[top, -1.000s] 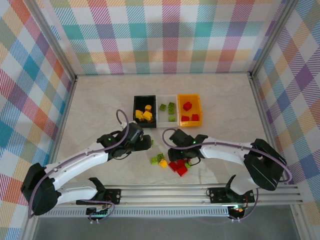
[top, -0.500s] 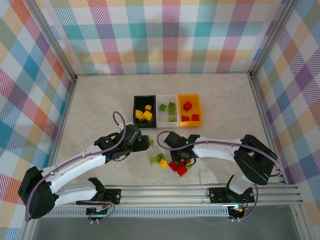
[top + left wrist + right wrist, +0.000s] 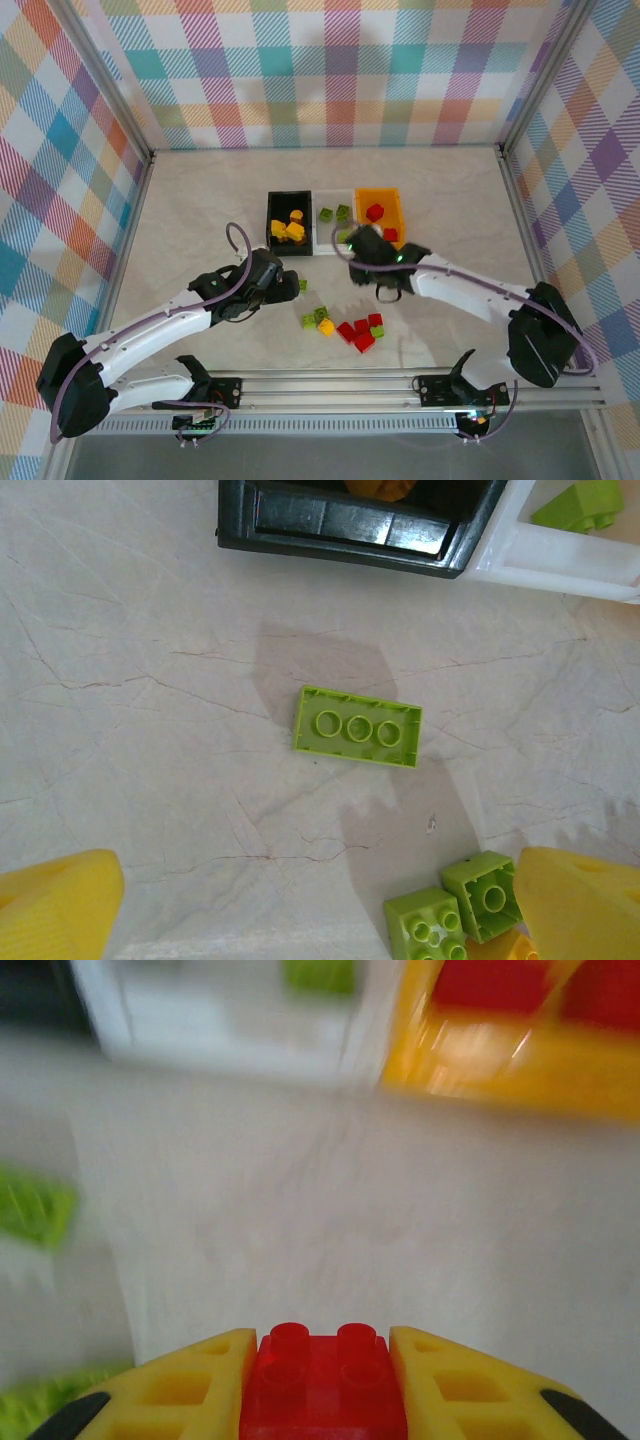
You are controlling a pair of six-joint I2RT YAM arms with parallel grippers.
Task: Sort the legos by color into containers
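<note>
- Right claw [image 3: 322,1350]: clamped on red brick [image 3: 322,1395], near bins. Orange bin [image 3: 500,1075] at 1 o'clock, white bin [image 3: 230,1030] at 11 o'clock.
- Left claw [image 3: 315,910]: spread wide, empty, above worktop [image 3: 130,730]. Green brick [image 3: 357,726] at 12 o'clock.
- Risk: early release drops red brick short, onto worktop.
- Risk: approach without correction toward 1 o'clock lands it in white bin.
- Risk: off-centre left descent may shove green brick or snag green pair [image 3: 460,910] at 3 o'clock.
</note>
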